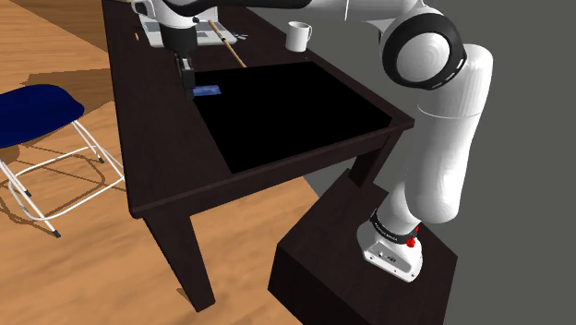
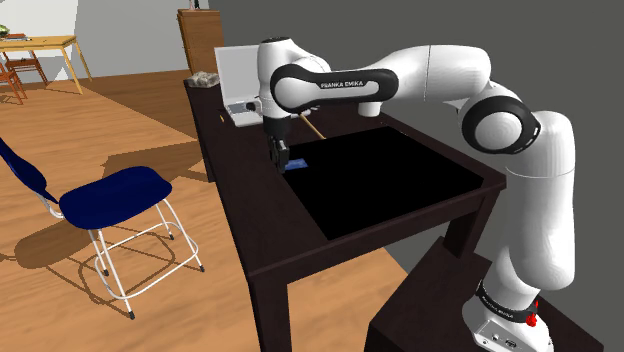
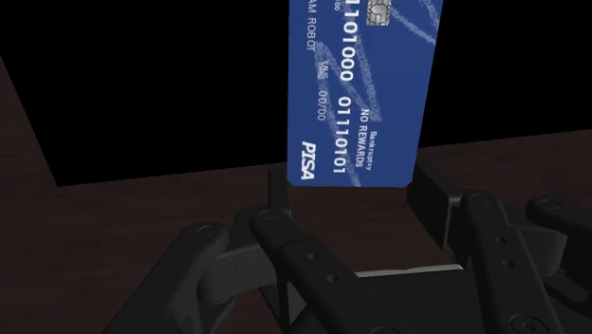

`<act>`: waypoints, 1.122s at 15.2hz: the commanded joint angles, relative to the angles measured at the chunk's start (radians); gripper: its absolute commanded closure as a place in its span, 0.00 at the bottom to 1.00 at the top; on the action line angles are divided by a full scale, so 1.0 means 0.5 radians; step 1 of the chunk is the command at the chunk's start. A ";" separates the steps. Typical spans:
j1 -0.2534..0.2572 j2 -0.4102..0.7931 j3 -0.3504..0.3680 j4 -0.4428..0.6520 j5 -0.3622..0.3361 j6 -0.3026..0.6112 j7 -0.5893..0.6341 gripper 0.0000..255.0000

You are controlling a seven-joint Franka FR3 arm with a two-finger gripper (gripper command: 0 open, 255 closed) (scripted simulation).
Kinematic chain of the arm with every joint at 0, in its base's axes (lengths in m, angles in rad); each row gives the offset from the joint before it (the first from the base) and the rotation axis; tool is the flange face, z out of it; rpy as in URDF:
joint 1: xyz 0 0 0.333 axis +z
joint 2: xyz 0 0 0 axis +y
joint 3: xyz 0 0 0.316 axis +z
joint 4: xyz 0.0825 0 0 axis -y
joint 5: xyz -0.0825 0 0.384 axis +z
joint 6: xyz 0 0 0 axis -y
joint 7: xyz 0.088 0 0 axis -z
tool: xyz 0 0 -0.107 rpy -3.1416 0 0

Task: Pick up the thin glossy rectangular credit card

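The gripper (image 3: 349, 197) is spread wide, with the near end of the blue card (image 3: 365, 95) lying loose between its fingers and close to both.

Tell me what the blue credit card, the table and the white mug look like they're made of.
The credit card is a thin blue sheet with printed digits and a chip, likely plastic, with no clear sheen showing. The table is dark brown with faint grain, probably matte wood. The mug is plain white, possibly ceramic, but its look leaves that open.
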 commanded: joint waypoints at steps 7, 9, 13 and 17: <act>0.013 0.029 0.013 0.081 0.022 -0.169 0.003 1.00; 0.016 0.041 0.014 0.154 0.020 -0.229 0.003 1.00; 0.024 0.077 0.014 0.316 0.015 -0.356 0.003 1.00; 0.035 0.129 0.015 0.506 0.008 -0.493 0.004 1.00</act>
